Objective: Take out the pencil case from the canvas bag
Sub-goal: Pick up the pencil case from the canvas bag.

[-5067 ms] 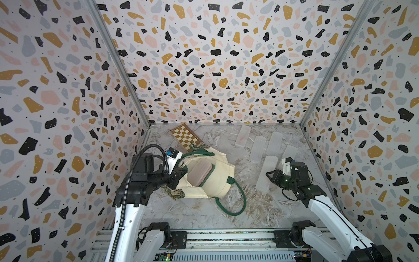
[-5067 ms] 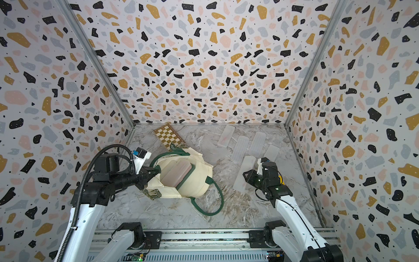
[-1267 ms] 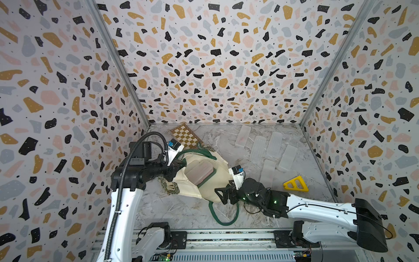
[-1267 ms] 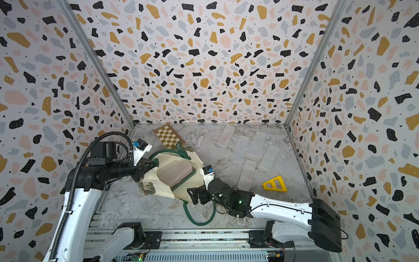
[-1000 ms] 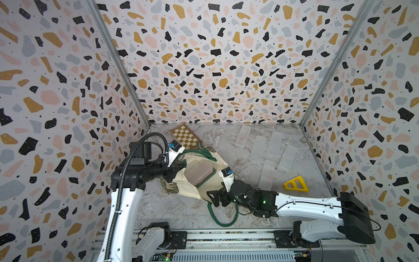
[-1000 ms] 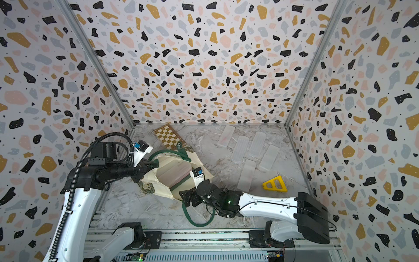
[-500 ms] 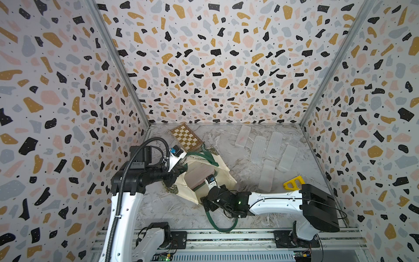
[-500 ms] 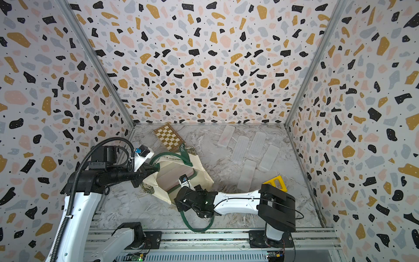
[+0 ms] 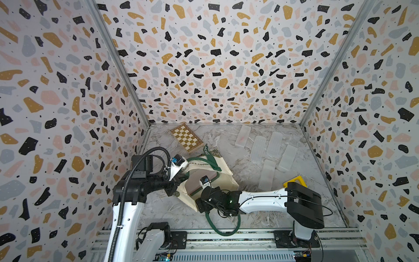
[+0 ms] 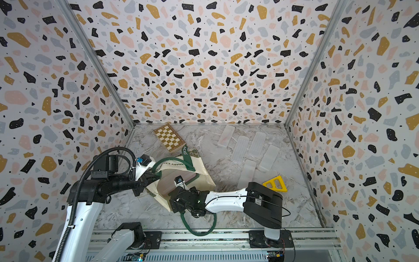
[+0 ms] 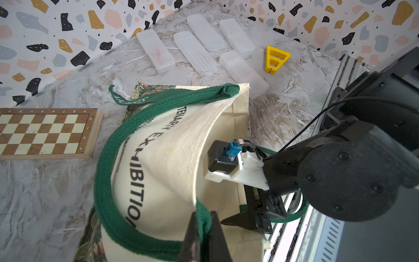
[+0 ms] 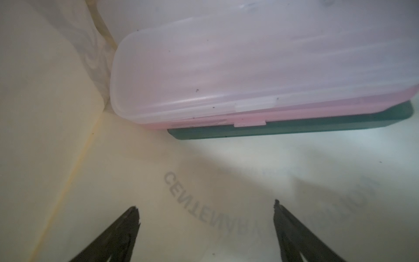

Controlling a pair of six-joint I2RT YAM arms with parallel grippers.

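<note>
**Item 1: canvas bag** (image 9: 226, 179). Cream, with black lettering. It lies on the counter (image 9: 222, 136) just beside the chessboard (image 9: 186, 137), with its upper wall lifted so the mouth gapes.

**Item 2: pencil case** (image 12: 249, 74). Frosted lid over a pink base, shut. It is inside the bag, resting on a dark green case (image 12: 294, 128), and neither has been taken out yet.

**Item 3: left gripper** (image 11: 204, 217). The fingers (image 11: 192, 240) are pressed together on the green strap (image 11: 108, 181) at the bag's rim, holding the mouth up.

**Item 4: right gripper** (image 12: 205, 205). It is inside the mouth with its fingers (image 12: 113, 236) spread wide and nothing between them. It is short of the pencil case and hovers above the cloth.

**Item 5: sundries.** Five clear cases (image 9: 258, 147) and a yellow triangle (image 9: 294, 180) sit well apart from the bag. A second strap (image 9: 223, 229) loops on the counter beneath the right arm.

**Hazards noted (judgement):**
- The two cases are stacked, so a low or deep grip may take both, or only the green one.
- The plastic looks smooth and the lid's end is rounded, so a shallow pinch may slide off.
- The fingers may gather lining along with the case, and the bag would then drag along.
- If the strap slips from the left pinch, the wall drops onto the right gripper and hides the case.
- The loose loop under the right arm may snag as the arm draws back.
</note>
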